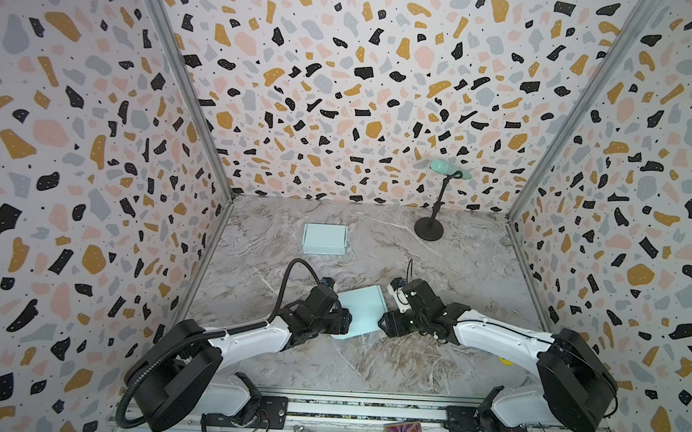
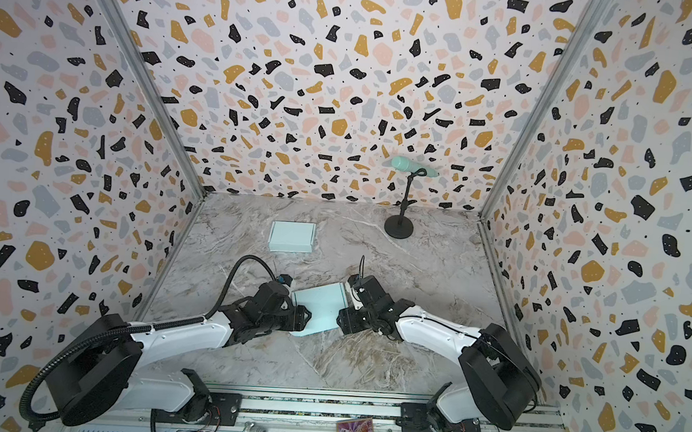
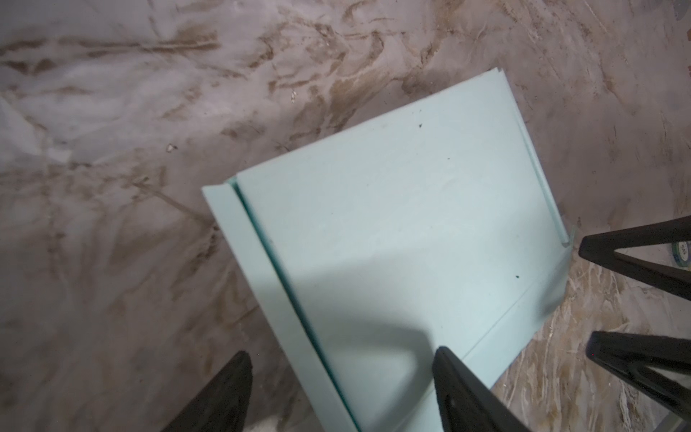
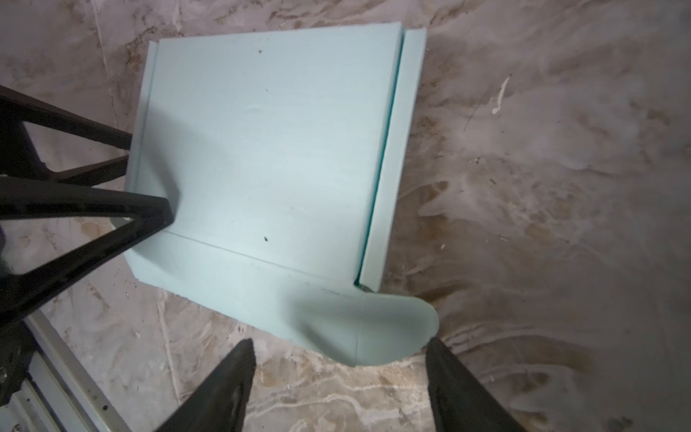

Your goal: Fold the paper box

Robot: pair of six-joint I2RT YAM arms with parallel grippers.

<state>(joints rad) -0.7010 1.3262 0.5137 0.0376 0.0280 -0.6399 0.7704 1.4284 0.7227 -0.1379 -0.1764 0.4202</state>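
Item: pale mint paper box blank (image 1: pixel 360 312), partly folded, flat on marble-patterned worktop (image 1: pixel 436 269) between the arms.
Left tool (image 3: pixel 342 353): jaws wide astride its edge, contact unclear.
Right tool (image 4: pixel 338 341): jaws wide at its rounded tab.
Behind, well apart: closed mint box (image 1: pixel 324 239); black round-based stand (image 1: pixel 429 229).

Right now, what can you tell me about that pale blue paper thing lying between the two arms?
The paper box is pale blue thin card, lying mostly flat on the marble-look table. It has a large main panel, a narrow side strip along one edge, and a rounded tab curling at one corner. The open left gripper straddles one edge, a fingertip seemingly on the panel; the open right gripper flanks the tab, not gripping.
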